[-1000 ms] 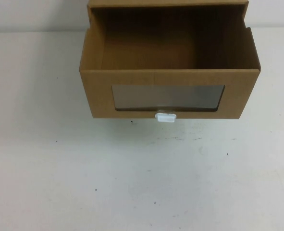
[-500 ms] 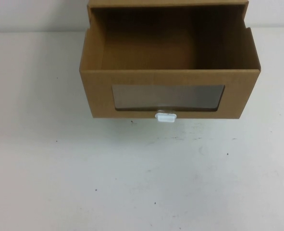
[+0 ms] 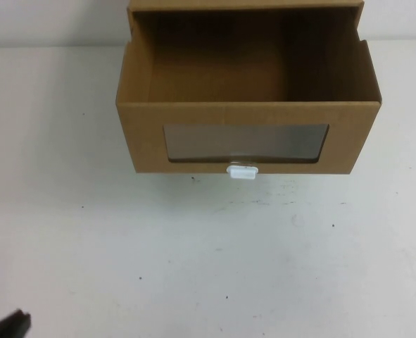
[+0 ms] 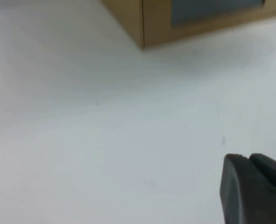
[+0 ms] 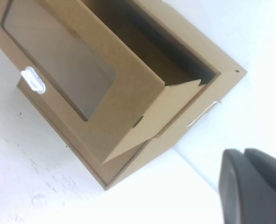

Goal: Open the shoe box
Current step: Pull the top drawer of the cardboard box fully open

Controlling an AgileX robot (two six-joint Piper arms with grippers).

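While the shoe box (image 3: 141, 134) stands open at the far side of the white surface (image 3: 208, 267), its brown inside showing from above, neither arm touches it. The box's front panel carries a clear window (image 3: 246, 143), and a small white tab (image 3: 241, 170) sits at the panel's lower edge just beneath that window. The left gripper (image 4: 250, 186) hangs low over the surface, well in front of the box and off to its left; I cannot tell whether it is open or closed. The right gripper (image 5: 247, 168) hovers out past the box's right-hand corner, apart from it, its jaws pressed together on nothing.
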